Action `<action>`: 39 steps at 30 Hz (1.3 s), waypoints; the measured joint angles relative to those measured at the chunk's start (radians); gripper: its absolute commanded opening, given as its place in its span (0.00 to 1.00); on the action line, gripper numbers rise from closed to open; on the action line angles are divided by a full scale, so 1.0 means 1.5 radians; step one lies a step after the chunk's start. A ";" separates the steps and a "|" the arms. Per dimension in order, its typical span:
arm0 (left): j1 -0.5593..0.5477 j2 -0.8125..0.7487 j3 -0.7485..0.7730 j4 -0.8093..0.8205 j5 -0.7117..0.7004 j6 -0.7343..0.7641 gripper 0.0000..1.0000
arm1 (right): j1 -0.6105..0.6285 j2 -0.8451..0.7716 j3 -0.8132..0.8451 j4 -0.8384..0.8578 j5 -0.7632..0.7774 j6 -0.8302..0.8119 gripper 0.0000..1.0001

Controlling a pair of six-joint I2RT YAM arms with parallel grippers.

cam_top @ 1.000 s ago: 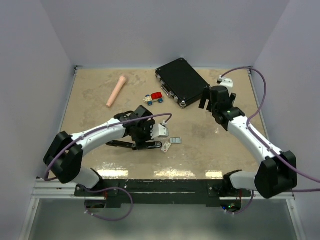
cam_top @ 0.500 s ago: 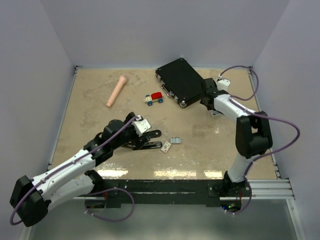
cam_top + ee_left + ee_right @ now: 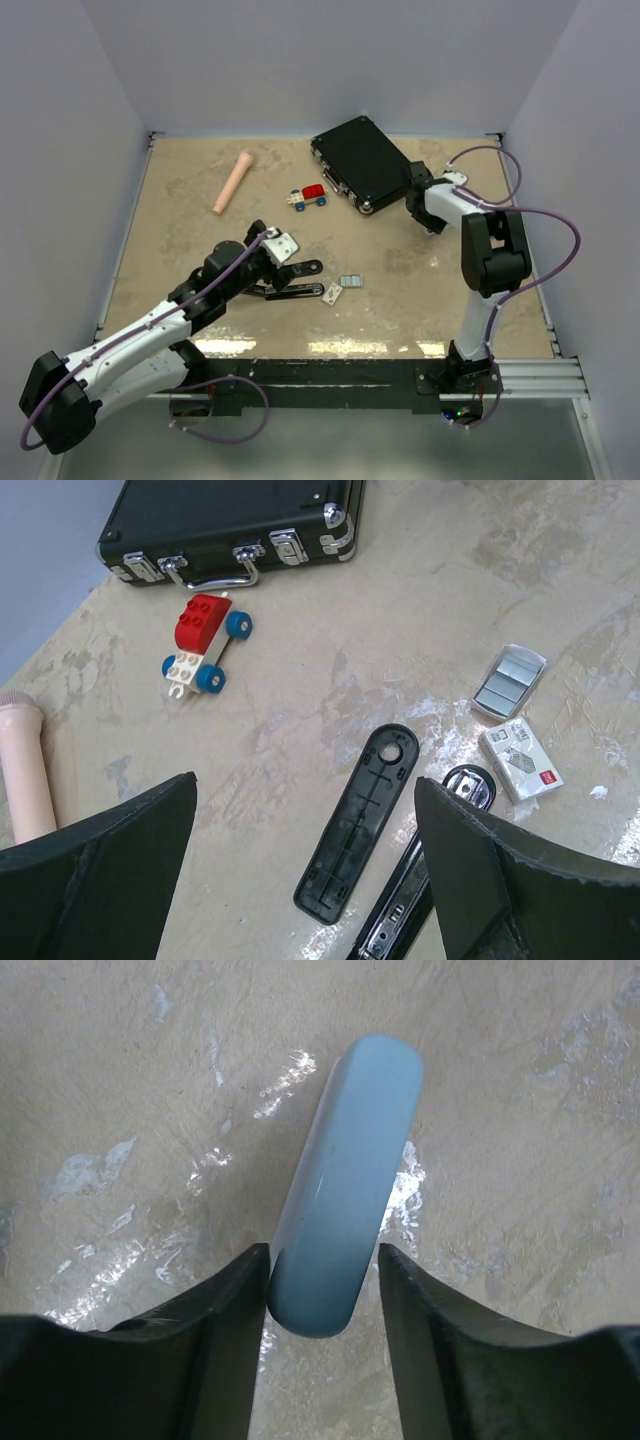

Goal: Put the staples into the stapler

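The left gripper [image 3: 305,800] is spread wide over the opened stapler [image 3: 362,820] at lower centre. The staples [image 3: 510,680] lie at the right of the frame, just above the white box [image 3: 520,765]. The right gripper [image 3: 322,1280] straddles a pale blue bar [image 3: 345,1180]; I cannot tell whether it pinches it.

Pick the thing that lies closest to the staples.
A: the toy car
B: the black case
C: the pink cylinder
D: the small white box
D: in the left wrist view the small white box lies right beside the staples, nearer than anything else on the table.
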 measured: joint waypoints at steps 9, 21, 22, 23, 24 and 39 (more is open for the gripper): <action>0.000 0.014 0.000 0.001 -0.002 0.000 0.95 | 0.011 -0.035 -0.051 0.020 0.016 -0.047 0.09; 0.000 0.024 0.000 0.016 -0.001 0.002 0.95 | 0.239 -0.188 -0.192 0.209 -0.173 -0.380 0.12; 0.000 0.024 0.000 0.018 -0.001 0.002 0.95 | 0.251 -0.195 -0.201 0.225 -0.204 -0.409 0.12; 0.000 0.023 0.000 0.019 0.000 0.003 0.95 | 0.261 -0.197 -0.206 0.239 -0.234 -0.436 0.12; 0.000 0.021 -0.001 0.021 0.000 0.003 0.95 | 0.269 -0.197 -0.209 0.252 -0.264 -0.462 0.13; 0.000 0.013 -0.010 0.030 0.002 0.025 0.94 | 0.315 -0.115 -0.189 0.304 -0.495 -0.750 0.51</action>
